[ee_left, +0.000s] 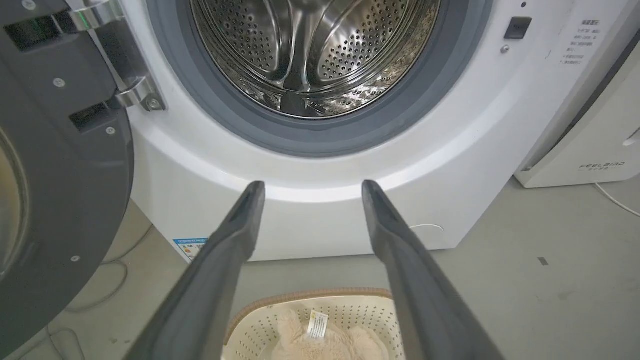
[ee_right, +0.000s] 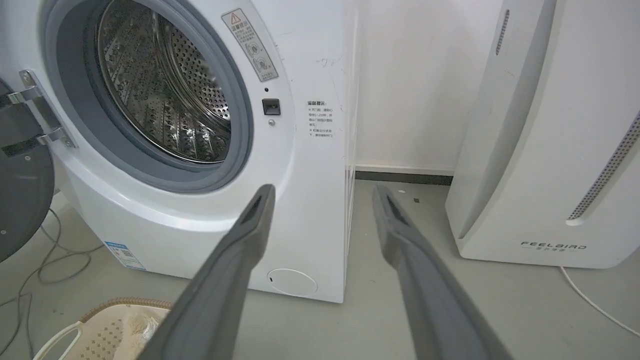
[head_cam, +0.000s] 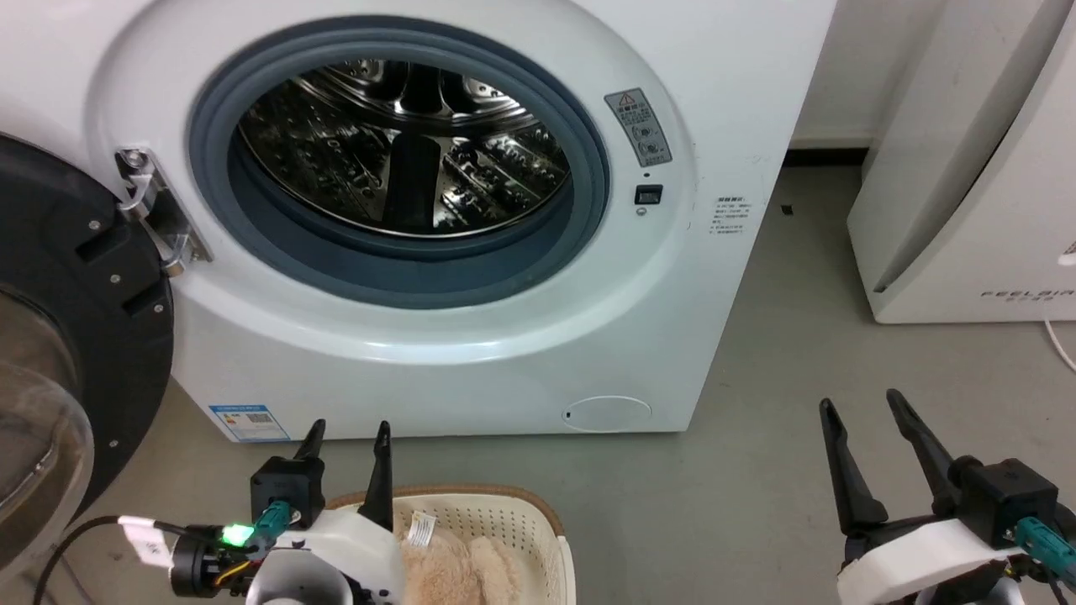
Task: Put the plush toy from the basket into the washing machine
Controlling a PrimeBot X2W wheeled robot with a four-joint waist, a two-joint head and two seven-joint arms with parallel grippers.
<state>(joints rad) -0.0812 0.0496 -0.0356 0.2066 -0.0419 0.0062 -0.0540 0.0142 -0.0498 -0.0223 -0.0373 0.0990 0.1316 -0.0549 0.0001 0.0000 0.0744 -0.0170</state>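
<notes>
**Toy waiting in the basket, both pincers standing apart**

The plush toy (head_cam: 450, 571) is lying in the basket (head_cam: 504, 521), which is sitting on the floor (head_cam: 714, 487) just in front of the washing machine (head_cam: 504, 353), below its porthole. The machine's door (head_cam: 84, 277) is hanging wide open to the left of the porthole, and the steel drum (head_cam: 403, 143) is gleaming behind the grey gasket. The left pincer (head_cam: 350, 428) is hovering over the basket, close before the machine's lower panel, its fingers spread apart and gripping nothing. The right pincer (head_cam: 861, 400) is idling well to the right of the machine's front corner, fingers likewise apart and empty.

The step in hand appears to be the reach for the toy, since nothing is lifted yet. The next move is probably calling for the left pincer to dip into the basket and close on a thick fold of fur rather than the small white tag. It would then need to raise the toy clear of the woven rim and carry it up through the porthole, past the gasket lip
</notes>
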